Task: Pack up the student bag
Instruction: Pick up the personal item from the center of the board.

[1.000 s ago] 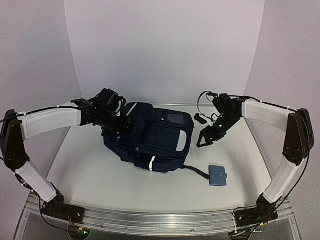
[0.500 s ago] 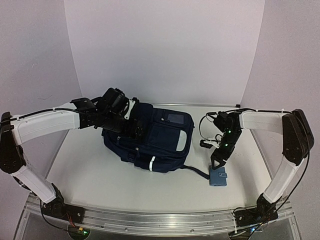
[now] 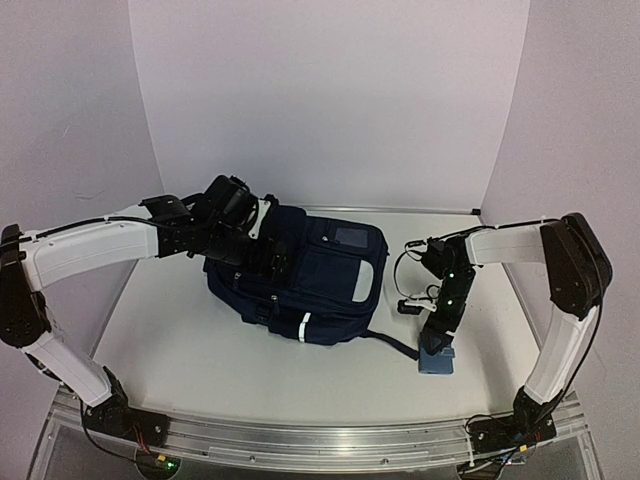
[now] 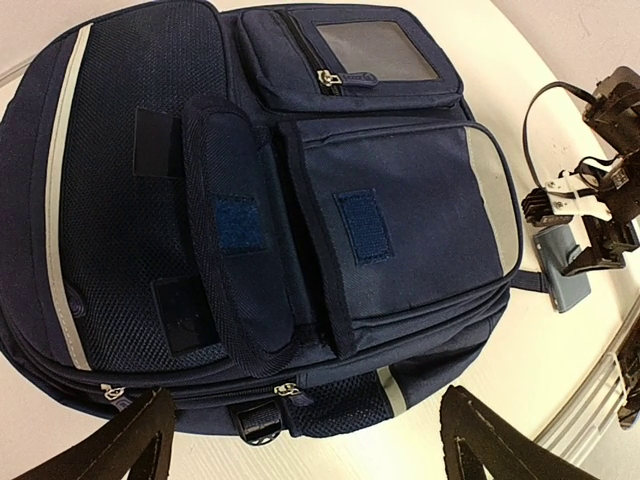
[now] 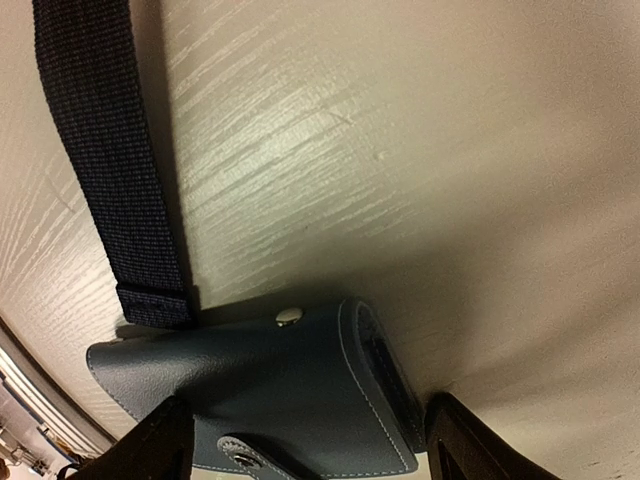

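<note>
- The student bag (image 3: 310, 280) lies flat in the middle of the desk (image 3: 180, 340), its front side up and its pockets facing the ceiling.
- A pale stripe (image 4: 62, 200) runs along one side panel of the bag. A small zipped pocket with a clear window (image 4: 375, 48) sits at one end.
- On the front of the bag, a flap (image 4: 240, 230) with a blue fastening patch lies folded open. A matching patch shows on the pocket just beside it.
- The left gripper (image 4: 307, 400) hangs over the bag's rear left part. Its jaws are wide apart with nothing between them, and the bag is below.
- A small blue pouch (image 5: 270, 390) with a metal snap (image 5: 289, 317) lies on the desk to the right of the bag, near the front edge.
- A dark webbing strap (image 5: 105, 150) from the bag ends right at the pouch's edge.
- The right gripper (image 5: 308, 400) points down onto the pouch. Its jaws are spread with one finger on each side, and I cannot tell whether they touch the pouch.
</note>
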{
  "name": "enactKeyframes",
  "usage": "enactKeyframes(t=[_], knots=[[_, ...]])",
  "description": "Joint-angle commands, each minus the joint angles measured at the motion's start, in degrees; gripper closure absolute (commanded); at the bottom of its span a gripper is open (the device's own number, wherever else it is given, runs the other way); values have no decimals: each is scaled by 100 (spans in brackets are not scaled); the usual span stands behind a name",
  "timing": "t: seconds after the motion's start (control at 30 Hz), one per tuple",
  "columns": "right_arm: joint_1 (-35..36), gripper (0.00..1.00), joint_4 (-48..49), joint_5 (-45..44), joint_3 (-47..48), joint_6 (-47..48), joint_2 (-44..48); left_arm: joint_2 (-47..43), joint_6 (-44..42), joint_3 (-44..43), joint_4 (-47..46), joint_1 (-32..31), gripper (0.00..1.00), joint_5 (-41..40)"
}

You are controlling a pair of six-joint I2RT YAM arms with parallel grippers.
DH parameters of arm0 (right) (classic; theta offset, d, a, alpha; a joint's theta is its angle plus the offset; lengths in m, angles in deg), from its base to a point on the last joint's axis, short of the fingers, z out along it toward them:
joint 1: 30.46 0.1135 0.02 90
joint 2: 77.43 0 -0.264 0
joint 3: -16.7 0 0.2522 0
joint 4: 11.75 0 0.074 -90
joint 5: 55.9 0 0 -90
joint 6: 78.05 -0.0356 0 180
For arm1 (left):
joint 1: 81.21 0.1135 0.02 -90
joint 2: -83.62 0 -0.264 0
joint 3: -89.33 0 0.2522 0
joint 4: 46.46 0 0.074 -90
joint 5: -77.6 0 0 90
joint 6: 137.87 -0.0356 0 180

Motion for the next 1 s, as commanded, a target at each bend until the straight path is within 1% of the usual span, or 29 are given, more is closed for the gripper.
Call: enactKeyframes(t=[0.0, 0.03, 0.1, 0.27, 0.37, 0.5, 0.53, 0.73, 0.97], knots=[[-33, 19, 37, -52, -67, 269, -407, -218, 7, -244, -74, -57, 7, -2], [-36, 20, 34, -28, -53, 269, -447, -220, 14, -243, -82, -68, 7, -1], [-31, 27, 3, 92, -15, 255, -503, -236, 22, -247, -92, -88, 6, 3], [-67, 61, -343, 416, 154, 245, -305, -334, 58, -197, -160, -96, 6, -68], [-79, 76, -560, 527, 259, 245, -34, -356, 74, -181, -200, -96, 6, -156], [-96, 99, -844, 722, 411, 235, 270, -356, 77, -179, -251, -92, 6, -204], [-109, 100, -906, 785, 445, 231, 331, -360, 77, -179, -268, -92, 6, -203], [-270, 100, -1342, 1401, 813, 157, 782, -486, 78, -113, -388, -92, 5, -146], [-470, 100, -1523, 2023, 1345, -128, 1371, -572, 105, 28, -682, -92, 1, 123]])
